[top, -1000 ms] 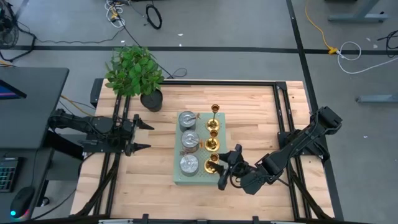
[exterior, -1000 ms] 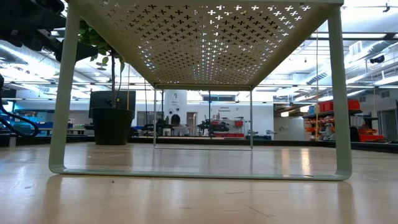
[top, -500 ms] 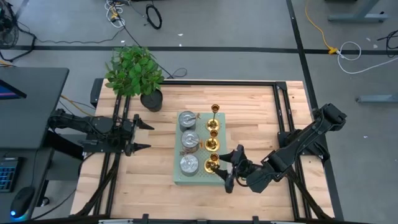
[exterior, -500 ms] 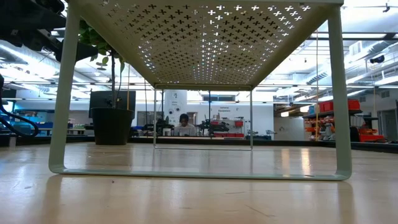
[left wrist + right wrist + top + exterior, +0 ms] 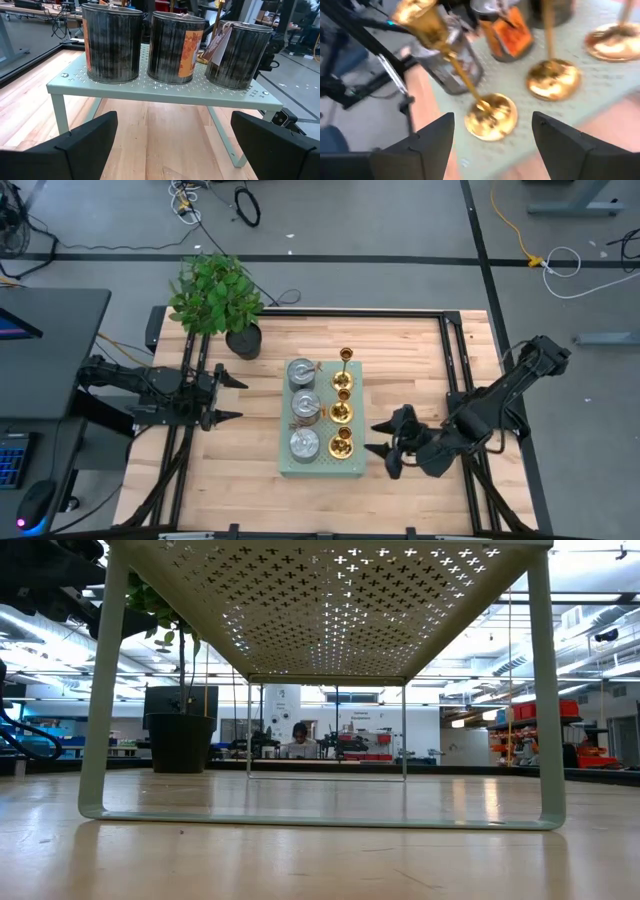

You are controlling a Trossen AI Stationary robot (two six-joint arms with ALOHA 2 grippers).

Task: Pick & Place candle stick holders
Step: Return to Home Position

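**A:** Anything between the right gripper's (image 5: 385,449) fingers (image 5: 427,145)?

**B:** Nothing. They're spread wide and empty, just beside the pale green perforated metal shelf (image 5: 322,467). All three shiny brass-gold candle stick holders (image 5: 341,412) stand upright in a row on it, each beside one of the three grey metal candle tins (image 5: 304,407).

**A:** So the placing is finished?

**B:** It looks so; I judge only the return to rest remains. The right arm (image 5: 490,405) reaches low from the right edge of the wooden table (image 5: 420,350), elbow bent, toward the shelf. The left gripper (image 5: 237,400), its fingers parted and empty too, waits left of the shelf, level with the tins.
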